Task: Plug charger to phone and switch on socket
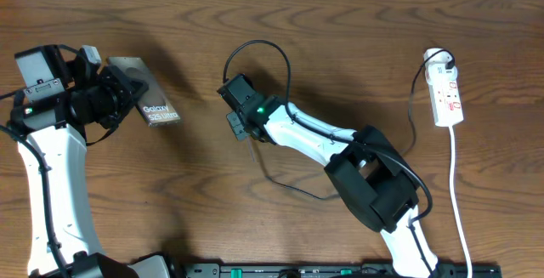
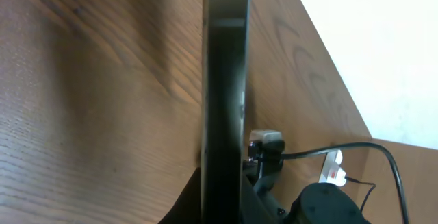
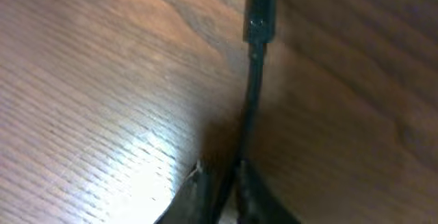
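The phone [image 1: 153, 101], bronze-grey with "Galaxy" on its face, is at the left. My left gripper [image 1: 126, 91] is shut on its left end. In the left wrist view the phone [image 2: 224, 80] shows edge-on as a dark upright bar between the jaws [image 2: 224, 207]. My right gripper [image 1: 231, 108] is at mid-table, right of the phone, shut on the charger cable [image 1: 285, 61]. In the right wrist view the cable runs from the fingers [image 3: 233, 186] to its black plug tip [image 3: 261, 8], above the wood. The socket [image 1: 447, 95], a white power strip, lies at the far right.
The black cable curves in front of my right gripper, trails across the table under the right arm and rises to a black plug [image 1: 443, 57] at the strip's far end. The strip's white cord [image 1: 459, 193] runs toward the front edge. The strip [image 2: 333, 171] also shows in the left wrist view.
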